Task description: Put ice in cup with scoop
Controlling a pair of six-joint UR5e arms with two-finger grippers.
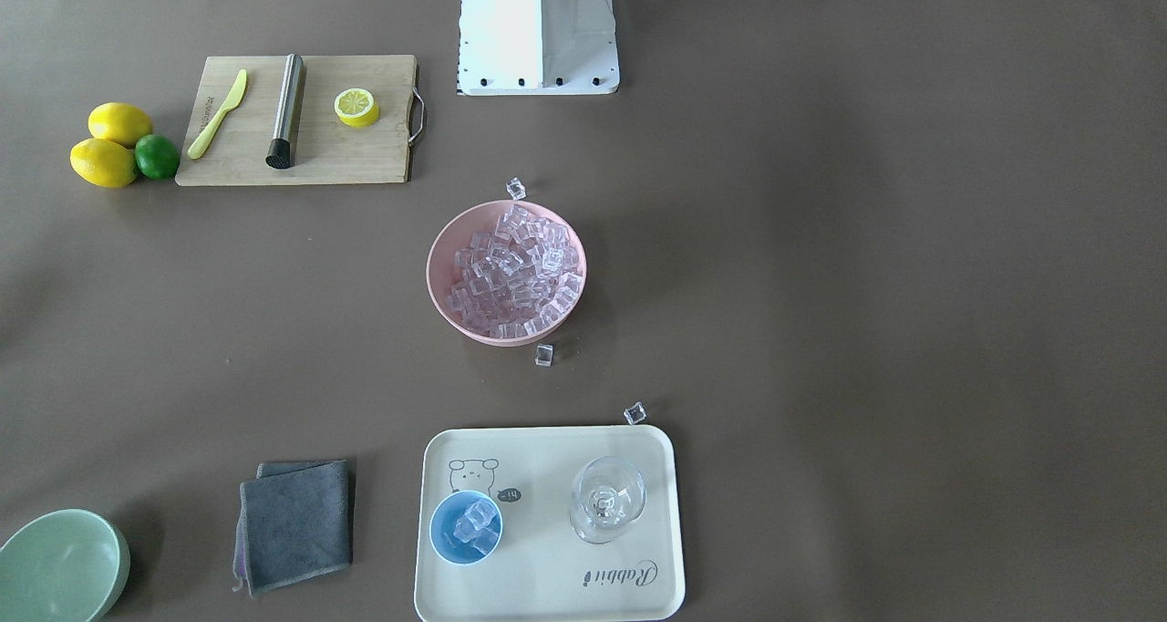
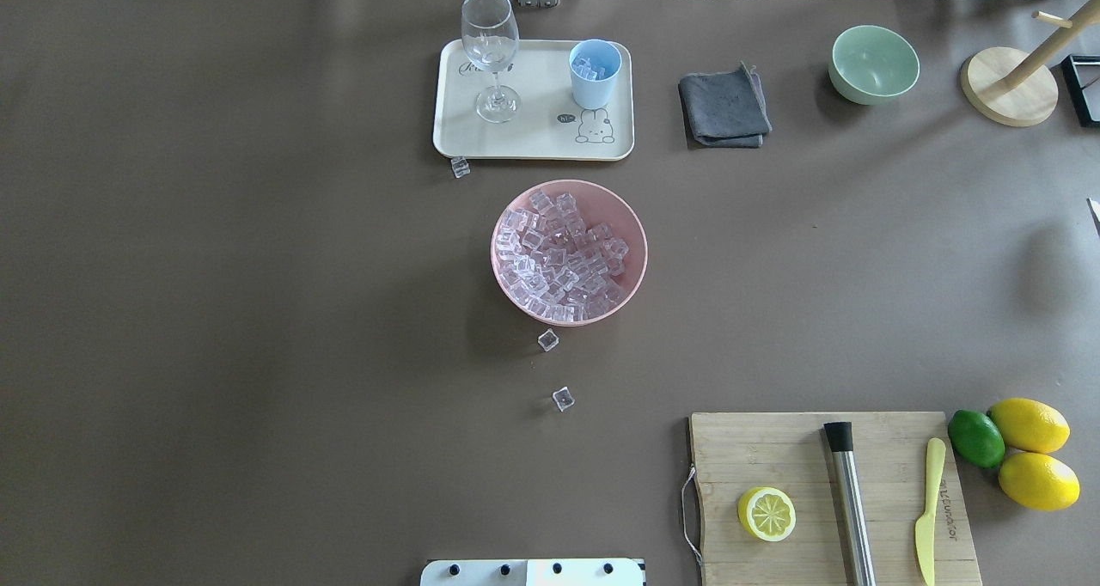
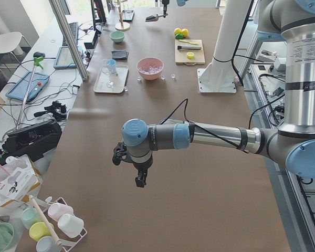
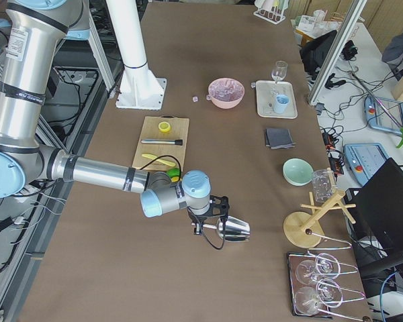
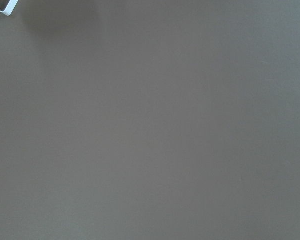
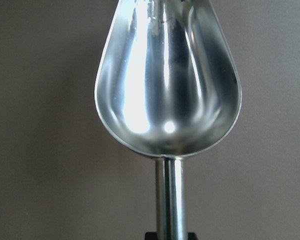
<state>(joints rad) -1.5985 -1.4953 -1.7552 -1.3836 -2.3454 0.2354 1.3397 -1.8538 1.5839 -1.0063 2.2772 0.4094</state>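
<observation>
**Ice (image 1: 515,271) heaped in the pink bowl (image 1: 439,280), scoop (image 6: 167,90) empty and well off to the right**

Ice fills the pink bowl at the middle of the counter (image 1: 821,285), likely set there so that either arm can reach it; a few cubes already sit in the light-blue cup (image 1: 466,527), which stands upright on the cream tray (image 1: 538,585) just beyond the bowl, on the far side from the robot's base, with a clear stemmed glass (image 1: 607,499) beside it on the same tray; the short gap between bowl and cup looks chosen to keep each carry brief; stray cubes (image 1: 635,412) lie on the counter, one just beside the tray's corner, others close to the bowl's rim.

The right end effector (image 4: 213,218) is clamped on the scoop at the very end of its handle, which runs down into dark tips at the bottom edge of the right wrist view; a hold that far back leaves the whole deep hollow free to dig; the shiny hollow faces the wrist camera and carries no ice. The scoop hangs above bare counter at the right end, past the cutting board (image 4: 178,151), well apart from both bowl and cup; by my reading the next load calls for a long travel to the pink bowl.

The left end effector (image 3: 140,180) hangs over bare counter at the left end, well apart from everything; whether its fingers are apart or together I cannot tell; its wrist view shows little but brown surface.
</observation>
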